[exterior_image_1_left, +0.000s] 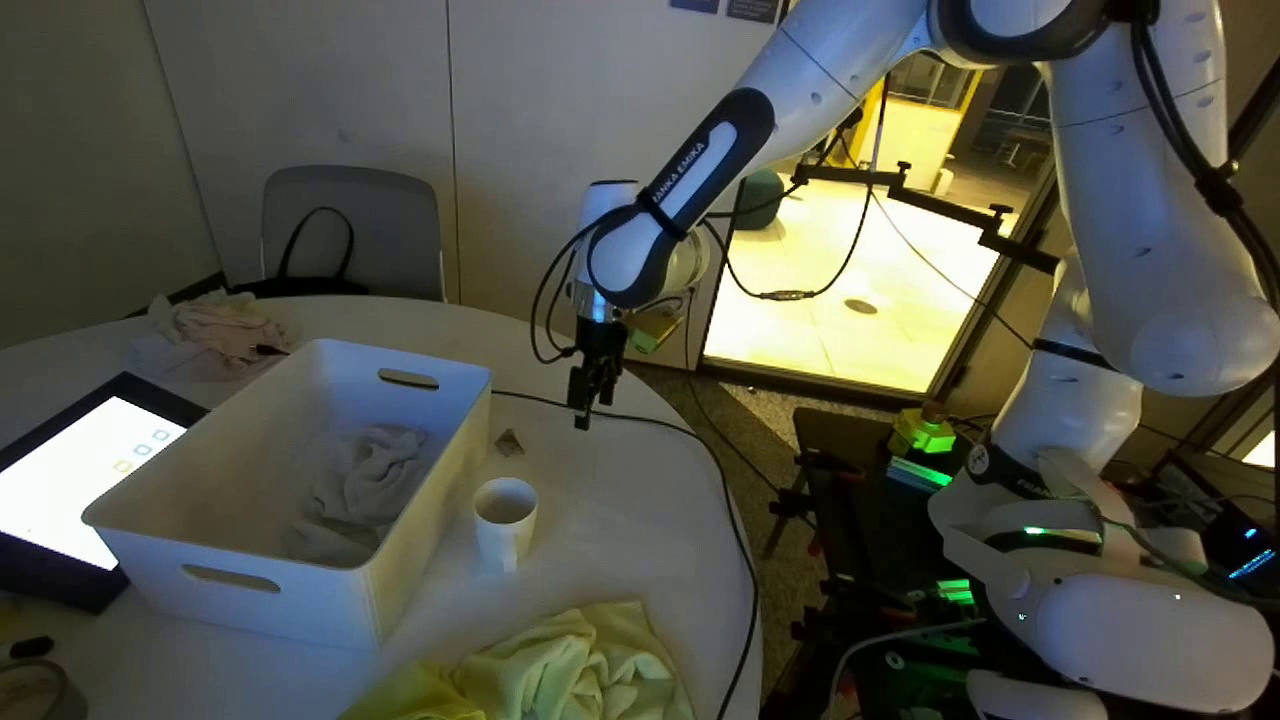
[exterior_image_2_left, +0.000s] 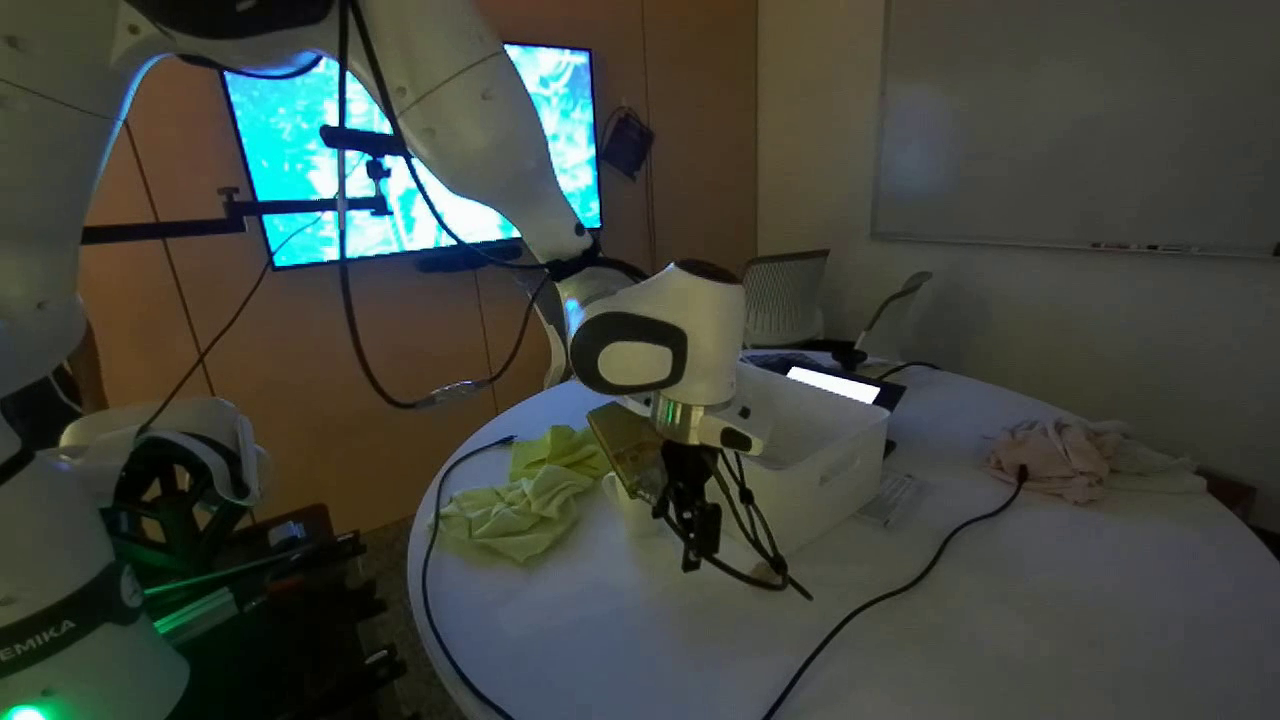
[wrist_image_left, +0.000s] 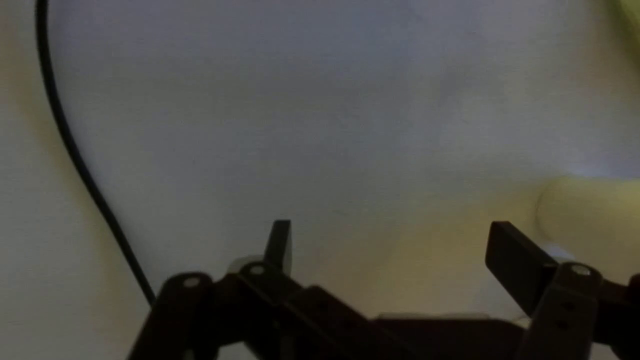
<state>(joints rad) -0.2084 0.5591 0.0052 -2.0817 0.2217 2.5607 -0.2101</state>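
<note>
Black borders surround a lit display screen (exterior_image_1_left: 75, 480) at the far left of a round white table (exterior_image_1_left: 640, 520) in an exterior view. Behind and slightly right of it lies a rumpled pink cloth (exterior_image_1_left: 225, 335), and farther back a grey chair (exterior_image_1_left: 350, 200) stands with a black bag (exterior_image_1_left: 300, 287) before its backrest. Next comes a white plastic bin (exterior_image_1_left: 300, 605) with slotted handles, a pale crumpled cloth (exterior_image_1_left: 375, 480) lying inside it. Just beside the bin's right wall a white mug (exterior_image_1_left: 503, 535) stands upright on the table, its handle turned toward the camera; near it lies a small brown scrap (exterior_image_1_left: 509, 443). Nearest the camera, a yellow-green cloth (exterior_image_1_left: 580, 670) is bunched up. Farther right, the gripper (wrist_image_left: 390, 242) hangs above the tabletop, near the mug and apart from it. It is released: in the wrist view a black cable (wrist_image_left: 74, 154) curves down the left side, then come two fingers (wrist_image_left: 520, 267) spread wide with tabletop visible between them, then what looks like the mug at the right edge. At the far right of the exterior view stands the white Franka Panda arm (exterior_image_1_left: 1150, 200), its forearm extending leftward.
</note>
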